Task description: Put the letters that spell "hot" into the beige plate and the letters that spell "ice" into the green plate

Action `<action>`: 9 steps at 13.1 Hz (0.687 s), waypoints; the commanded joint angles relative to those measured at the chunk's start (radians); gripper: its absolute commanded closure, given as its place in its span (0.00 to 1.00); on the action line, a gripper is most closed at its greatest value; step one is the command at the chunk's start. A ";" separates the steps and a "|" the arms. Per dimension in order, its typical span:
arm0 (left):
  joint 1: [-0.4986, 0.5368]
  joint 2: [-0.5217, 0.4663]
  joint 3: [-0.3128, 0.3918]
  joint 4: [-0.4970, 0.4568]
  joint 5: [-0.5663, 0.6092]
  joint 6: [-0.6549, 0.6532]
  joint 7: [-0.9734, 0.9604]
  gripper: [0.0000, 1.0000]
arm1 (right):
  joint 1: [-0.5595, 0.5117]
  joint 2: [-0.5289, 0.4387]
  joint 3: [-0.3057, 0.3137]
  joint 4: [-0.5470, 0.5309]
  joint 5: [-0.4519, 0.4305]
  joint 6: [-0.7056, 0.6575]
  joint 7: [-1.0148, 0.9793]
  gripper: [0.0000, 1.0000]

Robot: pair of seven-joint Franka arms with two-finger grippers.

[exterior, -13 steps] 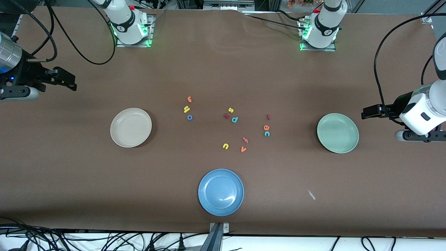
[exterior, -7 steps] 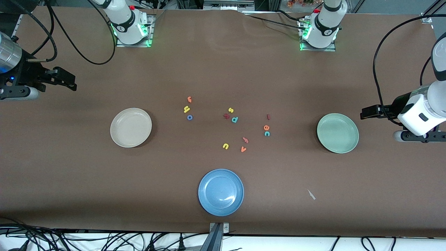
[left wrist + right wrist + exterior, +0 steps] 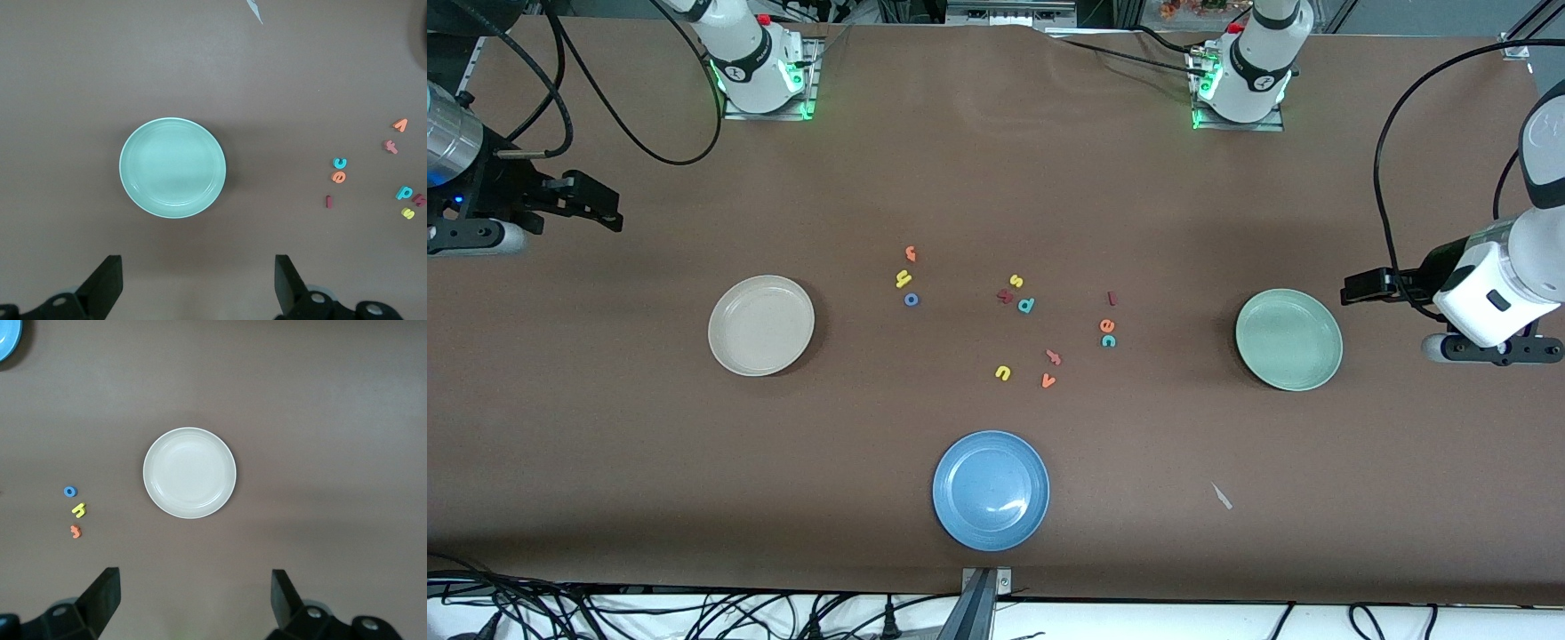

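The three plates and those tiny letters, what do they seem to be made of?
The beige plate, green plate and blue plate look like smooth plastic or glazed ceramic; the blue one shows a glossy highlight. The letters look like matte foam or plastic, though too small to tell.

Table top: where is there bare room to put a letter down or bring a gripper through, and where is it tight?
Bare table lies between the beige plate and the h-o-t letters, and between the i-e-c letters and the green plate. All three plates, the blue plate too, hold nothing. It is crowded among the loose letters mid-table.
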 commanded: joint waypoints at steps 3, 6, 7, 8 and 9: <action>0.006 0.001 0.003 -0.002 -0.014 0.007 0.048 0.00 | -0.004 0.007 0.004 0.019 -0.002 -0.004 -0.002 0.00; 0.007 0.004 0.003 0.000 -0.014 0.007 0.050 0.00 | -0.001 0.009 0.004 0.020 0.007 -0.002 0.001 0.00; 0.007 0.004 0.003 -0.002 -0.014 0.007 0.050 0.00 | -0.001 0.009 0.004 0.019 0.007 -0.002 0.001 0.00; 0.007 0.004 0.003 -0.003 -0.016 0.007 0.050 0.00 | -0.001 0.009 0.004 0.020 0.007 -0.004 0.001 0.00; 0.007 0.004 0.003 -0.003 -0.016 0.007 0.052 0.00 | -0.001 0.009 0.004 0.019 0.007 -0.005 0.001 0.00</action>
